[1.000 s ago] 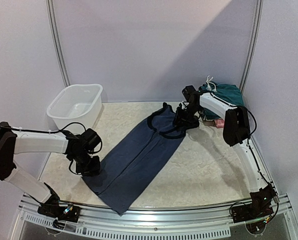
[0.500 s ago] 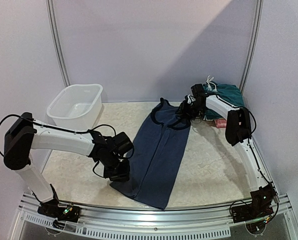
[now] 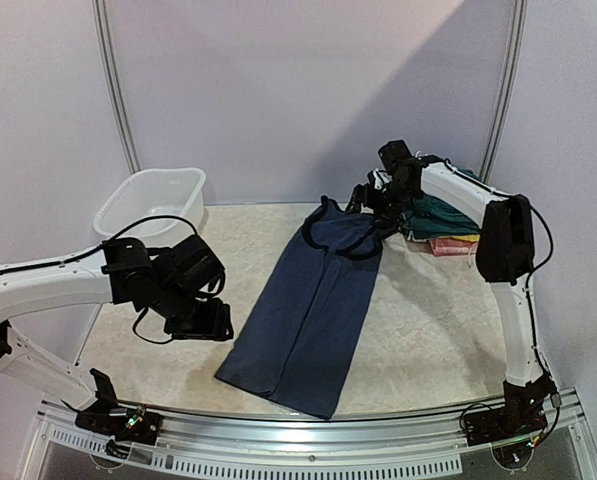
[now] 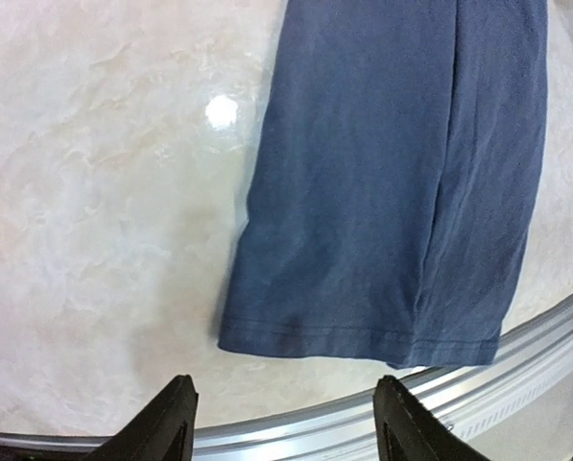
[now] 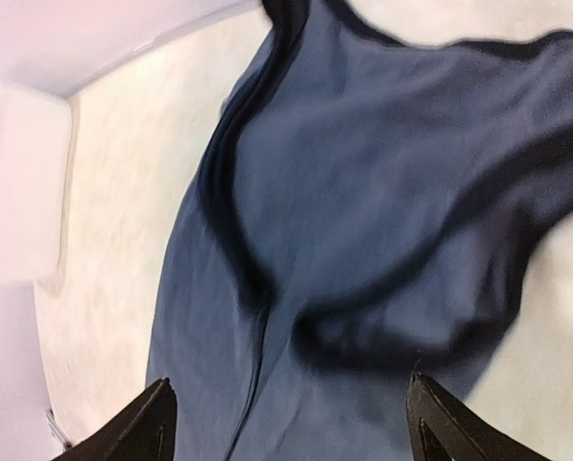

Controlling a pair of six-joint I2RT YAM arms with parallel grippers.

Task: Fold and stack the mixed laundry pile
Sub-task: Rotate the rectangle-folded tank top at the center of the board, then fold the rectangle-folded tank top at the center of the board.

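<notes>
Navy top [image 3: 313, 300], laid narrow near edge to far edge; my left end effector [image 4: 284, 423] and right end effector [image 5: 286, 423] gape empty; best pinch both hem corners evenly.

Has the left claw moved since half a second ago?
Yes. The left claw has pulled leftward, toward the white tub, clear of the navy garment.

A white plastic tub [image 3: 150, 212] is sitting upright at ten o'clock on the beige marbled table [image 3: 428, 330]. An aluminium rail [image 3: 308, 432] is running along the six o'clock edge. A left upright [image 3: 116, 90] is standing at eleven o'clock and a right upright [image 3: 505, 80] at one o'clock.
</notes>
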